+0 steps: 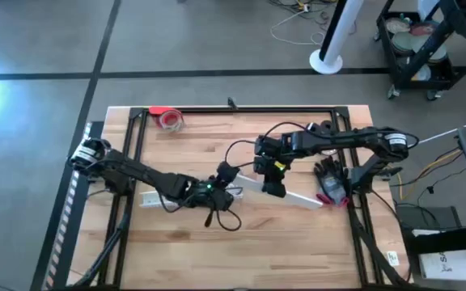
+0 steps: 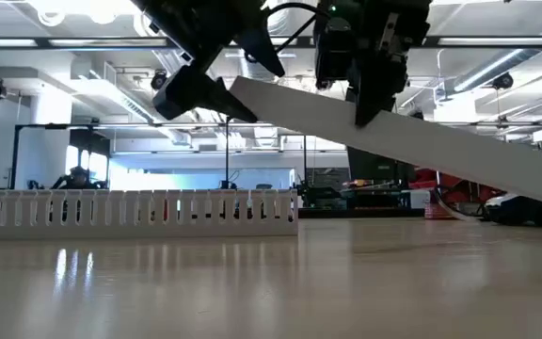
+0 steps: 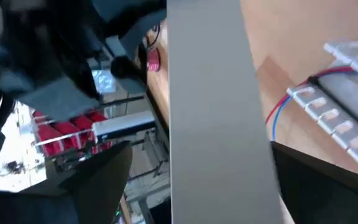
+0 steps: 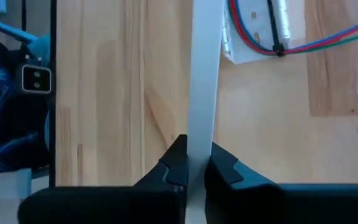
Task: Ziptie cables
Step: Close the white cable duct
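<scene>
- The cables (image 4: 303, 42), thin red, blue and green wires, are curving over a white slotted duct piece (image 4: 247, 37) lying on the wooden table (image 1: 201, 153) near its middle, with a small dark tie crossing them.
- The right gripper (image 4: 194, 165) is pinching a long white flat strip (image 2: 412, 137), holding it tilted above the table.
- The left gripper (image 1: 221, 184) is meeting the strip's left end; its jaws' state cannot be told.

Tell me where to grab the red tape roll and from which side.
Pinch the red tape roll by its ring wall from straight above, one finger in its hole: it seems to lie flat near the far left corner of the table, its sides low. The right gripper is shut on the white strip mid-table; the left gripper beside it is nearer.
</scene>
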